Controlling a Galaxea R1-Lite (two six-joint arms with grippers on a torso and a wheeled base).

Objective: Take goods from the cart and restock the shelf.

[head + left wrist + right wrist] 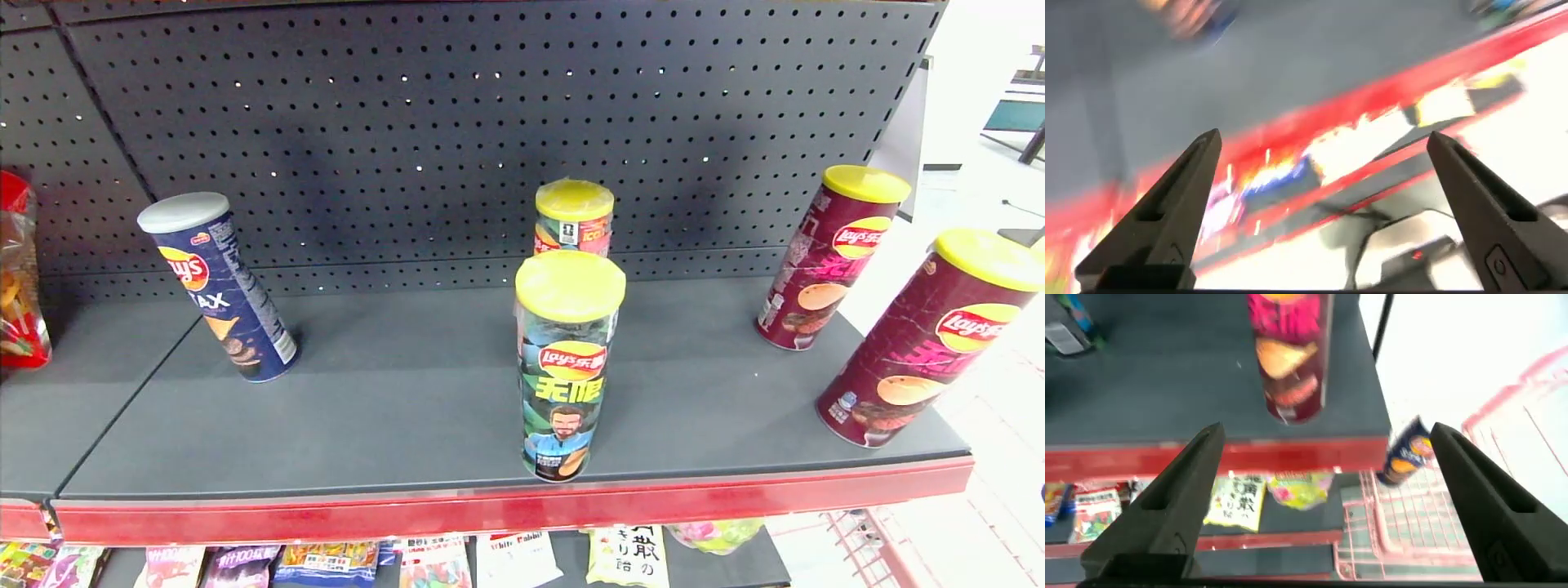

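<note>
On the grey shelf (408,408) with a red front lip stand several chip cans. A blue can (216,286) is at the left. Two green cans with yellow lids are in the middle, one in front (567,367) and one behind (574,216). Two maroon cans (829,257) (931,339) stand at the right. My right gripper (1324,433) is open and empty in front of the shelf's right end, below a maroon can (1290,355). A blue can (1409,453) lies in the pink wire cart (1429,531). My left gripper (1323,137) is open and empty, facing the blurred red shelf edge (1290,131).
A red snack bag (16,269) sits at the shelf's far left. The lower shelf (718,563) holds several snack packets (514,559). A dark pegboard (457,122) backs the shelf. Bare shelf lies between the cans. The cart's corner (865,539) shows at the lower right.
</note>
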